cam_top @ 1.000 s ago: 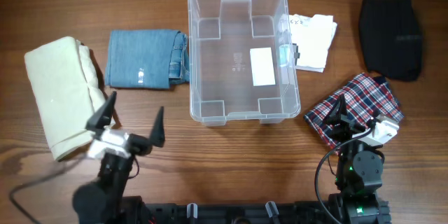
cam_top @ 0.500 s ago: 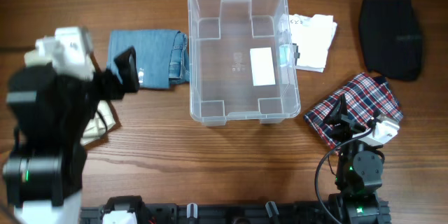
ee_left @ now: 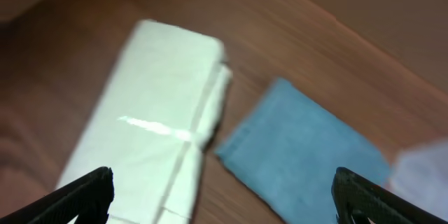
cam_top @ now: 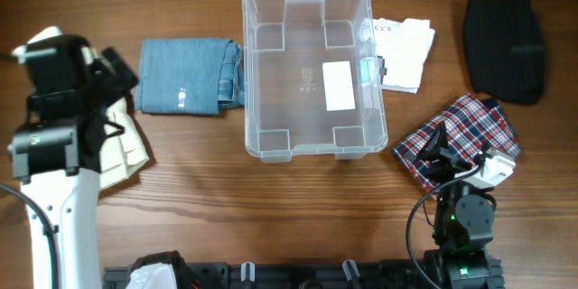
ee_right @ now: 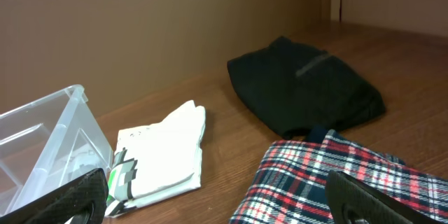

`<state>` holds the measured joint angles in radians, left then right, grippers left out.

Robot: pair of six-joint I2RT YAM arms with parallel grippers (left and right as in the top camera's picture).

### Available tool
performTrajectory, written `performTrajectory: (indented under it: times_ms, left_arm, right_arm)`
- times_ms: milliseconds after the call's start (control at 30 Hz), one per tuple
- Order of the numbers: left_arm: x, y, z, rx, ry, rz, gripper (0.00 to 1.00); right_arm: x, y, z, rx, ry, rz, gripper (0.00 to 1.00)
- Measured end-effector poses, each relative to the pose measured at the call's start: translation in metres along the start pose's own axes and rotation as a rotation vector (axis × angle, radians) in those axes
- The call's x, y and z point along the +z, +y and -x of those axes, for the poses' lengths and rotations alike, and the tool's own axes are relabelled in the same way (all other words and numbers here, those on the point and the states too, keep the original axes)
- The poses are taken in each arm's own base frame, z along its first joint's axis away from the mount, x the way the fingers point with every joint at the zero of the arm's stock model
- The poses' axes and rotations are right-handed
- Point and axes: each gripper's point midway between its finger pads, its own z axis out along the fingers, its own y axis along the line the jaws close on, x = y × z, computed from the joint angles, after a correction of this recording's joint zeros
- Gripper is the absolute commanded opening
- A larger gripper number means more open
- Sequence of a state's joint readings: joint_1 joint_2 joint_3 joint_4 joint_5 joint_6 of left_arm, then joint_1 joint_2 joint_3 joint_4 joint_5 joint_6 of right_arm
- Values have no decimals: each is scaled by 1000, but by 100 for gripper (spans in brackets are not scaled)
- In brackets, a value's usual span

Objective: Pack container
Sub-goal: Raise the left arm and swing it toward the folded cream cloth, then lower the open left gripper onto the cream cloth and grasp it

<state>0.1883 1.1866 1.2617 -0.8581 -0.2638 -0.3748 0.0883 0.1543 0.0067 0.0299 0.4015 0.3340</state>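
The clear container (cam_top: 293, 77) stands empty at the table's centre, a white label on its base; its corner shows in the right wrist view (ee_right: 42, 140). My left gripper (cam_top: 113, 97) hangs open above the edge of a cream folded garment (cam_top: 117, 158), next to a blue denim garment (cam_top: 185, 88). The left wrist view, blurred, shows the cream garment (ee_left: 154, 119) and the blue one (ee_left: 308, 147) below the open left gripper (ee_left: 224, 203). My right gripper (cam_top: 452, 155) rests open over a plaid garment (cam_top: 465, 117), holding nothing.
A white folded garment (cam_top: 402, 50) lies just right of the container, and a black garment (cam_top: 504, 47) at the far right. The right wrist view shows the white garment (ee_right: 164, 150), the black one (ee_right: 308, 87) and the plaid one (ee_right: 336, 182).
The left arm has swung up from the table's front edge to the left and now covers much of the cream garment. The right arm has not moved.
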Motion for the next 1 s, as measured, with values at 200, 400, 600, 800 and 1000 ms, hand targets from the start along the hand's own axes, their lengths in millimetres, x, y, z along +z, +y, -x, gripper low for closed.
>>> performTrajectory:
  times_ms: [200, 400, 600, 800, 1000]
  left_arm:
    - [29, 24, -8, -72, 76, 93, 100]
    - [65, 31, -26, -78, 177, 159, 100]
    - [78, 75, -21, -214, 204, 213, 96]
    - [89, 106, -19, -310, 256, 136, 93]
    - [116, 133, -29, -289, 322, 120, 92]
  right_arm:
    - [0, 0, 0, 0, 0, 0, 100]
    - [0, 0, 0, 0, 0, 0, 100]
    - [0, 0, 0, 0, 0, 0, 100]
    - [0, 0, 0, 0, 0, 0, 100]
    - [0, 0, 0, 0, 0, 0, 100]
